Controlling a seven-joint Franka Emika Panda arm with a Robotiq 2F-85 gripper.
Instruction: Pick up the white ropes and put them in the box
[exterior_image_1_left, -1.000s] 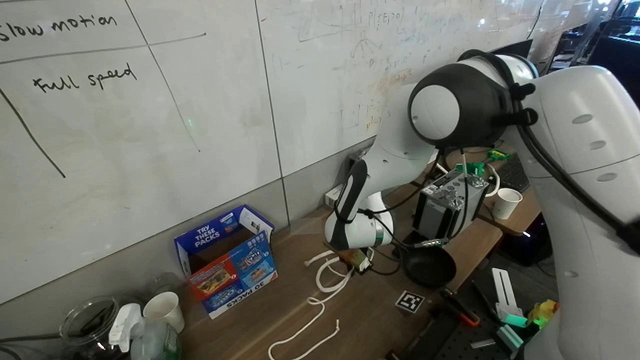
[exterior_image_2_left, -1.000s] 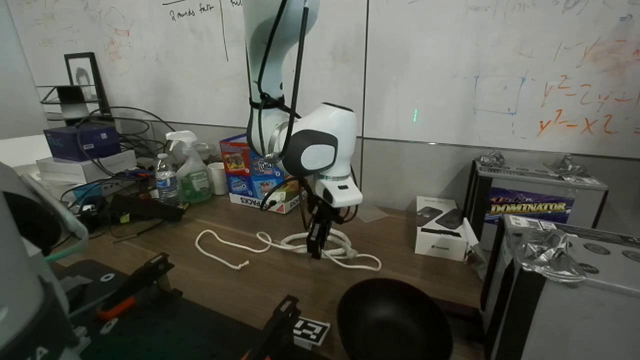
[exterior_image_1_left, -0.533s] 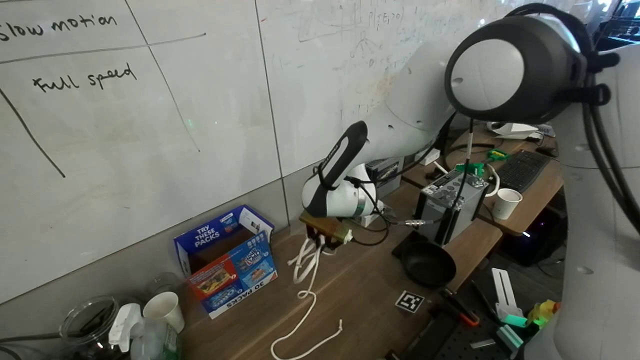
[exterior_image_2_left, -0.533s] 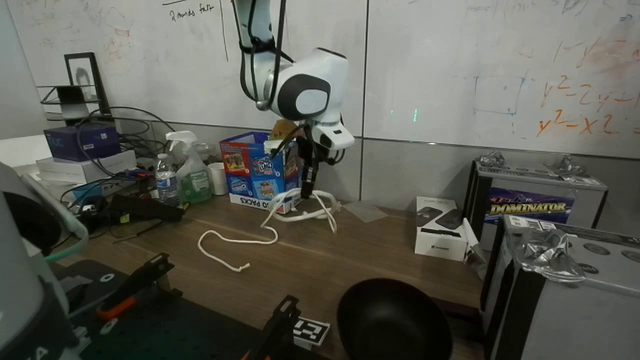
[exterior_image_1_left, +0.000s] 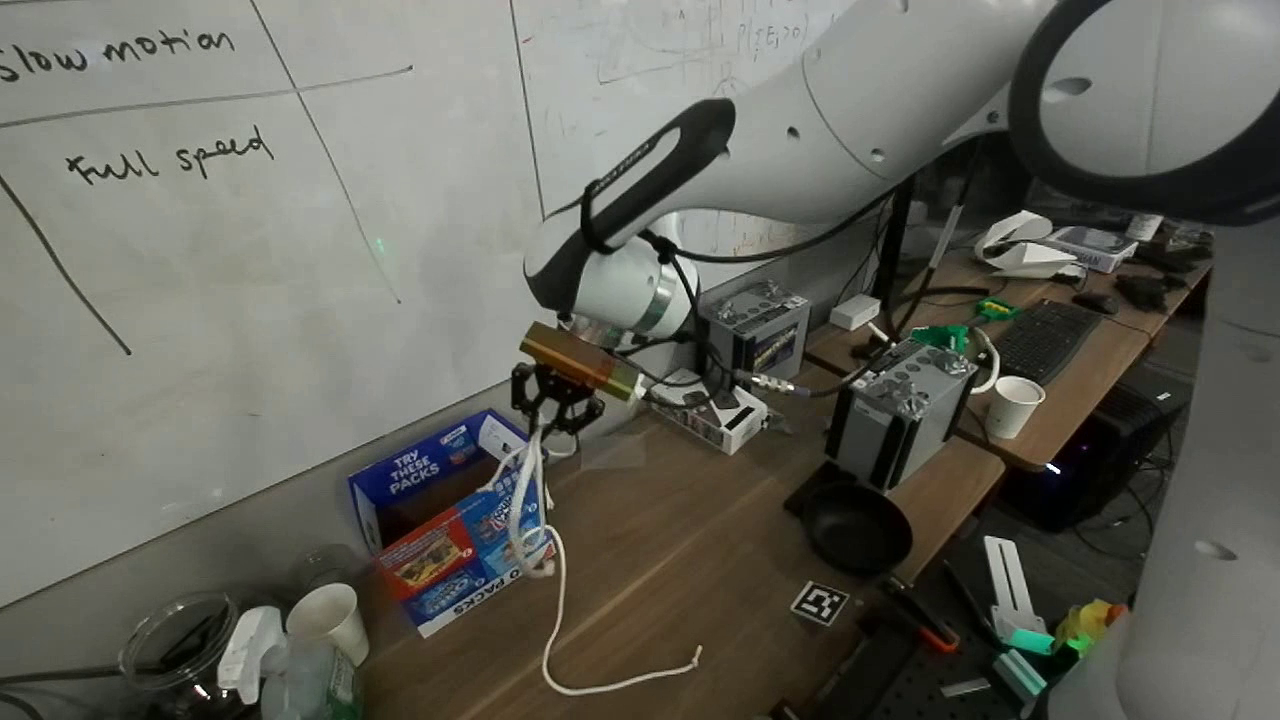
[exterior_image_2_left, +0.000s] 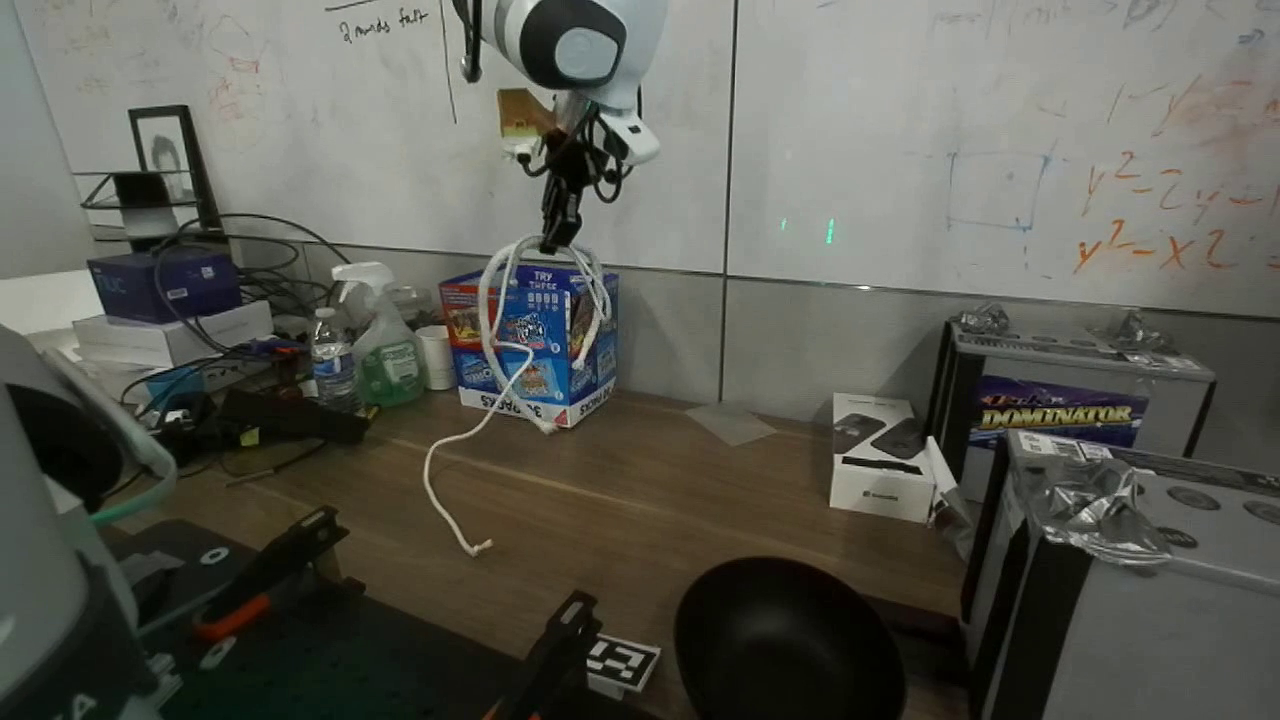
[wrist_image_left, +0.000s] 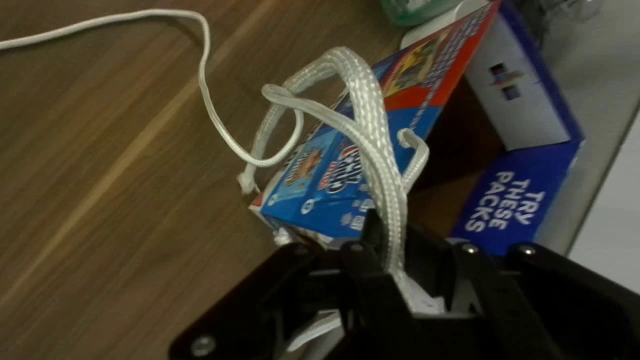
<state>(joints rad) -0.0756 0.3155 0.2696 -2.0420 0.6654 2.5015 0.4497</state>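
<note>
Several loops of the white ropes (wrist_image_left: 372, 115) dangle in the air, pinched in the gripper (exterior_image_2_left: 556, 240), and one long tail runs down to the tabletop (exterior_image_1_left: 690, 540), its tip at five o'clock from the gripper in an exterior view! The pick-up looks done, so this reads as the carry: the box (exterior_image_1_left: 450, 560) has its mouth at about eight o'clock there, while most strands show across its printed panel. Next, I'd say, comes a shift over that opening, high enough to bring the tail in, before letting go.
</note>
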